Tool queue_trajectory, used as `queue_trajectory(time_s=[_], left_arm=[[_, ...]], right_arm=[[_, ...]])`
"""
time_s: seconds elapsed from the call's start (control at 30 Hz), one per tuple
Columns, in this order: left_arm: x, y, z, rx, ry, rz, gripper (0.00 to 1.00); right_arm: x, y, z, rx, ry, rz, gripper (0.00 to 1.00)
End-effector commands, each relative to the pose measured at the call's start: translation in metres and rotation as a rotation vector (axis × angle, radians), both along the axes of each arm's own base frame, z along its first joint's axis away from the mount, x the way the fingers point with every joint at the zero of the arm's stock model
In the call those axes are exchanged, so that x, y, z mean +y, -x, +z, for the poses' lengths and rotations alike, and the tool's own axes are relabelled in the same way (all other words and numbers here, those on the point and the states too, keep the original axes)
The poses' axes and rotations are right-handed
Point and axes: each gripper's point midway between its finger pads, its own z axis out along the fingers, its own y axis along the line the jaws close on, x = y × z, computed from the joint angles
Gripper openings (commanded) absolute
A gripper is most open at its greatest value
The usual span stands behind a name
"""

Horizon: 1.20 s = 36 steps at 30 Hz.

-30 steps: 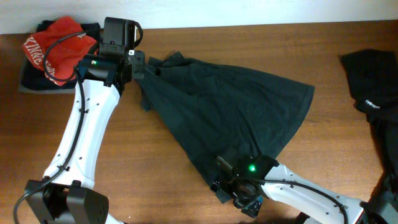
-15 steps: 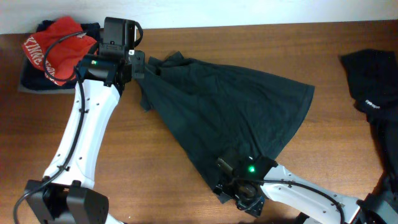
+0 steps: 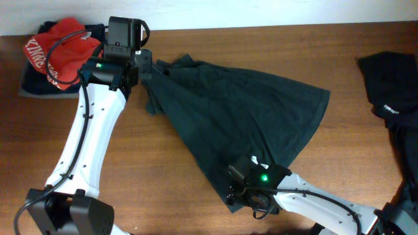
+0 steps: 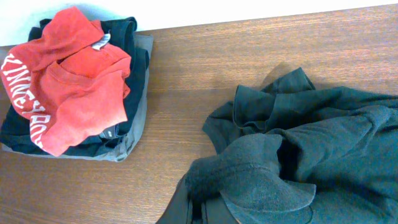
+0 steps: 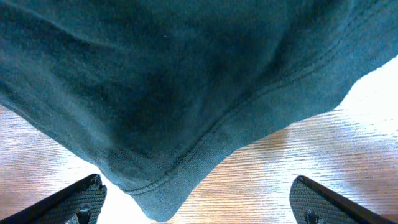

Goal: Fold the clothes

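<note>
The teal-grey T-shirt [image 3: 241, 111] lies spread across the middle of the tabletop [image 3: 163, 189]. At 10 o'clock the left hand [image 3: 145, 65] is clamped on its bunched corner. At 6 o'clock the right hand [image 3: 247, 197] gapes wide, with the hem lying on the table between its fingers [image 5: 81, 196].

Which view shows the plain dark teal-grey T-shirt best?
Overhead: nearly the whole dark teal-grey T-shirt lies spread out. The left wrist view shows only its bunched end, the right wrist view only a hem corner.

Bare table [image 3: 157, 171] beside teal shirt [image 3: 241, 111], folded pile [image 3: 52, 59] blocking far-left corner — black clothes [image 3: 392, 98] crowding right edge.
</note>
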Motion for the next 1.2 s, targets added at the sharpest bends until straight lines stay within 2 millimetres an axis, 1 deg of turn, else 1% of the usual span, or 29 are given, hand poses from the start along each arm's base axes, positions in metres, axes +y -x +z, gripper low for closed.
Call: queue_trajectory(time_s=[0.0,0.23,0.27,0.33,0.37,0.4,0.53,0.63,0.73,0.83,0.87,1.0,1.03,1.1,1.17], left_arm=[[-0.002,-0.004,0.001,-0.010,0.030,0.002,0.02],[-0.007,-0.004,0.000,-0.005,0.051,-0.017,0.02],[-0.007,-0.004,0.001,-0.006,0.051,-0.017,0.02],[-0.007,-0.003,0.000,-0.003,0.051,-0.017,0.02],[-0.007,-0.003,0.000,-0.001,0.050,-0.017,0.02],[-0.007,-0.003,-0.001,0.001,0.050,-0.017,0.02],[-0.007,-0.002,-0.001,0.004,0.049,-0.017,0.02],[-0.007,-0.002,-0.001,0.004,0.049,-0.017,0.02],[-0.007,-0.002,-0.001,0.004,0.049,-0.017,0.02],[-0.007,-0.002,-0.001,0.003,0.050,-0.017,0.02],[-0.007,-0.002,-0.001,0.004,0.049,-0.017,0.02],[-0.007,-0.002,-0.001,0.004,0.049,-0.017,0.02],[-0.007,-0.002,-0.001,0.004,0.050,-0.017,0.01],[-0.008,-0.002,-0.001,0.004,0.050,-0.019,0.00],[-0.011,-0.003,0.000,-0.002,0.051,-0.026,0.00]], right_arm=[[-0.004,-0.001,-0.003,-0.018,0.025,0.041,0.99],[-0.006,-0.001,-0.014,-0.039,0.017,0.039,1.00],[-0.006,-0.001,-0.015,-0.041,0.017,0.039,0.92],[-0.006,-0.001,-0.015,-0.041,0.017,0.039,0.72],[-0.006,-0.001,-0.015,-0.041,0.017,0.039,0.67],[-0.006,-0.001,-0.015,-0.040,0.017,0.039,0.65],[-0.010,0.002,-0.018,-0.035,0.028,0.039,0.66],[-0.016,0.007,-0.024,-0.022,0.039,0.039,0.66],[-0.018,0.010,-0.032,-0.023,0.029,0.039,0.65],[-0.018,0.013,-0.035,-0.016,0.021,0.028,0.50],[-0.017,0.014,-0.035,-0.012,0.018,0.029,0.44],[-0.015,0.015,-0.034,-0.003,0.006,0.029,0.24],[-0.013,0.015,-0.033,0.001,-0.003,0.030,0.14],[-0.012,0.015,-0.029,0.009,0.002,0.021,0.04],[-0.016,0.013,-0.024,0.018,0.033,-0.008,0.04]])
